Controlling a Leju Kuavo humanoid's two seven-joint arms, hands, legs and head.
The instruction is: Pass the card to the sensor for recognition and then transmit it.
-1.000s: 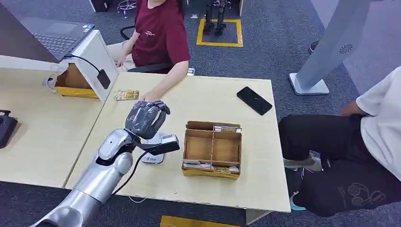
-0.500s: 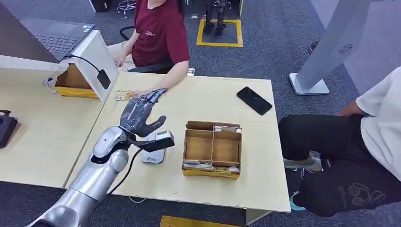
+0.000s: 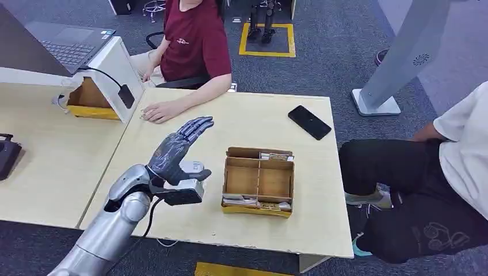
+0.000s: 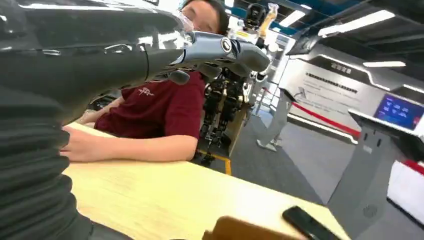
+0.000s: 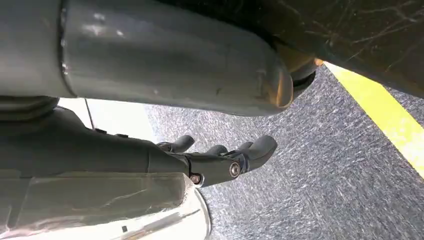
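Observation:
My left hand (image 3: 177, 148) hovers over the table with its fingers spread and nothing in it. The left wrist view shows its fingers (image 4: 226, 48) stretched out towards a person in a red shirt (image 4: 155, 107). Just below the hand, partly hidden by it, sits the white sensor (image 3: 194, 170). The person's hand (image 3: 157, 111) lies flat on the table at the far left, over the spot where the card lay; I cannot make out the card itself. My right hand (image 5: 220, 161) hangs over the grey carpet, fingers loosely extended and holding nothing.
A cardboard box with compartments (image 3: 258, 181) holding cards stands right of the sensor. A black phone (image 3: 309, 122) lies at the far right of the table (image 3: 241, 123). A second person (image 3: 437, 184) sits at the right edge. A white stand with a laptop (image 3: 69, 49) is far left.
My left hand has drawn back from the far side towards me and its fingers have spread out. The person's hand has slid left over the card on the table.

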